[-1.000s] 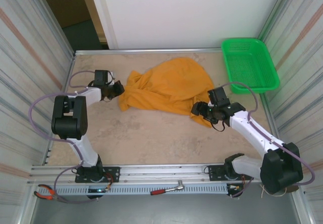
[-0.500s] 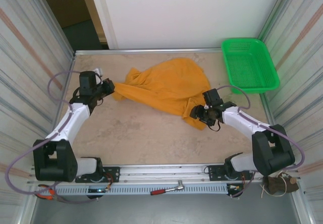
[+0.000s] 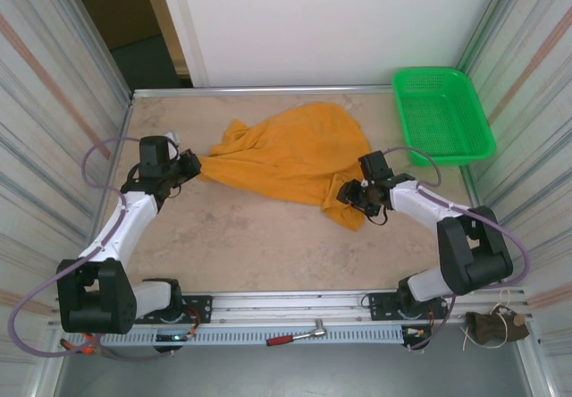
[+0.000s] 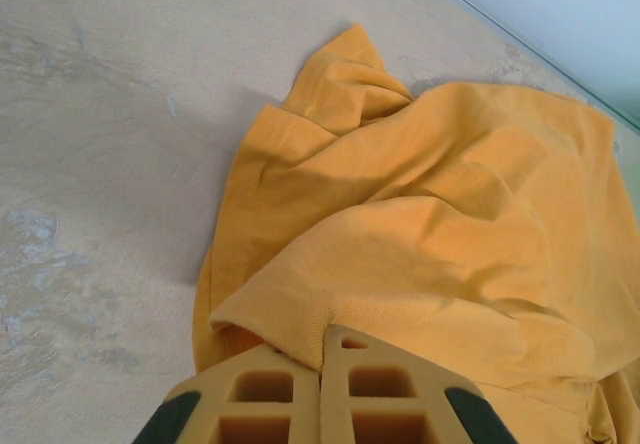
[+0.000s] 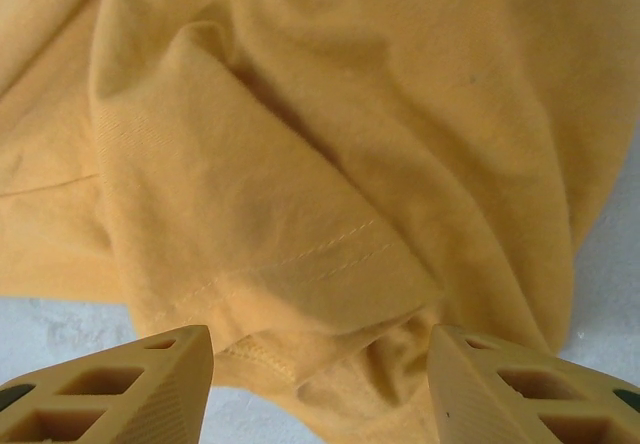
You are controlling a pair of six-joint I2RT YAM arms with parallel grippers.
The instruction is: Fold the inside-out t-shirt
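Two grippers at the shirt's ends, one gripping.
Right gripper nearest, jaws apart astride the lower-right hem; left gripper clamped on the left corner. Shirt bunched at the middle of the table, long axis left-right between them. Versus a second ago: left has drawn its corner outward; right has moved in, jaws narrowing.

A mottled beige desk sits between ribbed metallic side walls, with a white wall behind, a dark opening far left, under even light.
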